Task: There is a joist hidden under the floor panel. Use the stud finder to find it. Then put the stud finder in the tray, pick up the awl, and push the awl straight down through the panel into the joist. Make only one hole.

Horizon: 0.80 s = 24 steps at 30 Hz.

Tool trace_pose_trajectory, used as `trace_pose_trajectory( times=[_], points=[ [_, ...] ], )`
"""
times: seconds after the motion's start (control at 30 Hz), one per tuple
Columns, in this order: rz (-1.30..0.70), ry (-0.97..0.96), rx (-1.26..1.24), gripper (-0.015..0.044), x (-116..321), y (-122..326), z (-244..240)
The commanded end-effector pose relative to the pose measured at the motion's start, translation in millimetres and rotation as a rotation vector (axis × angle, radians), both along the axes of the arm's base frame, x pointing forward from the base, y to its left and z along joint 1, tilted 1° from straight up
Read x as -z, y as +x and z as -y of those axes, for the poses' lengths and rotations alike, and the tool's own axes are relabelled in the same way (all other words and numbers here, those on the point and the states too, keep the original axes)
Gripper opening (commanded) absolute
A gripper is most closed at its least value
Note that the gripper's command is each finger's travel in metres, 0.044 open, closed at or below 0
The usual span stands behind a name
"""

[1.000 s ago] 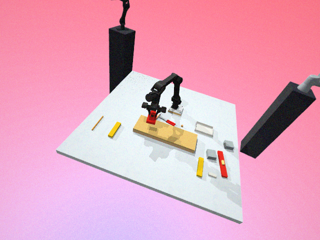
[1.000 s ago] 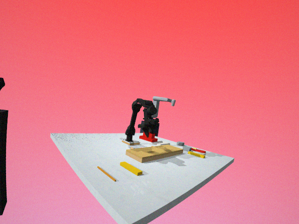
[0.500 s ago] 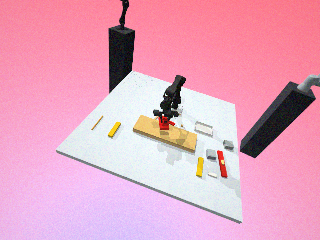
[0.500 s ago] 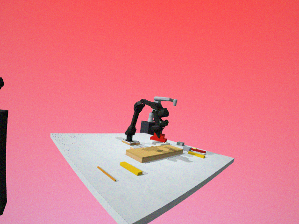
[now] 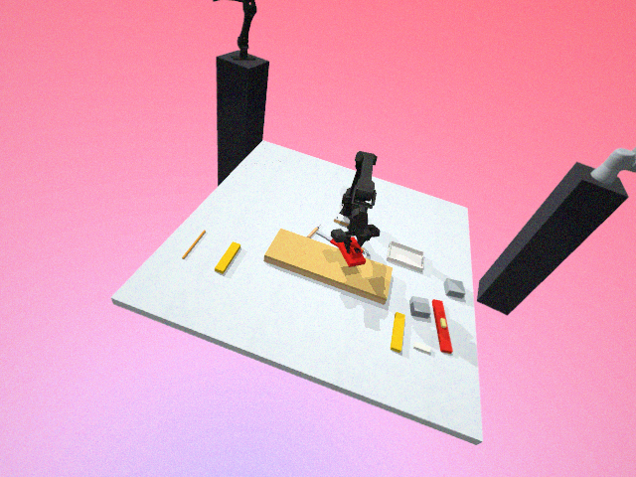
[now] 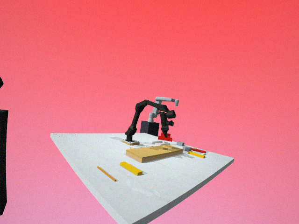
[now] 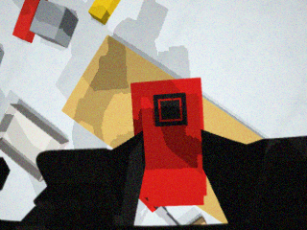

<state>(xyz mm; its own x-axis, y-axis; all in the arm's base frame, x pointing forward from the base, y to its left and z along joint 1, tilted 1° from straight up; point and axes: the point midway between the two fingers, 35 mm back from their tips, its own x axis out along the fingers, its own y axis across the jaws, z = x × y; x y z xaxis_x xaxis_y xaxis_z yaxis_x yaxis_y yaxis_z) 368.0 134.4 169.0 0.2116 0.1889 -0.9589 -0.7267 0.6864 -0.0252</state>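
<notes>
The red stud finder (image 5: 354, 257) (image 6: 161, 138) (image 7: 165, 137) is clamped between the fingers of my gripper (image 5: 350, 242) (image 6: 165, 135) (image 7: 169, 132), which is shut on it. It hangs above the tan floor panel (image 5: 297, 251) (image 6: 142, 153) (image 7: 232, 124), with a gap visible in the exterior view. The white tray (image 5: 404, 264) (image 7: 43, 122) lies on the table behind the panel's right end. The awl's thin metal shaft (image 5: 323, 235) (image 7: 170, 216) shows behind the panel; its handle is mostly hidden by the stud finder and gripper.
Two grey blocks (image 5: 419, 306) (image 5: 454, 287), a red level (image 5: 437, 313), a yellow bar (image 5: 397, 331) and a small white piece (image 5: 421, 348) lie right of the panel. Another yellow bar (image 5: 228, 257) (image 6: 131, 168) and an orange stick (image 5: 194, 243) (image 6: 106, 173) lie to its left.
</notes>
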Motion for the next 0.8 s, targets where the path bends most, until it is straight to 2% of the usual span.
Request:
trace_pose_trajectory(
  times=[0.0, 0.77],
  points=[
    [0.012, 0.006, -0.066, 0.0, -2, -12, -25],
    [0.001, 0.007, -0.463, 0.0, 10, -111, -143]
  ],
)
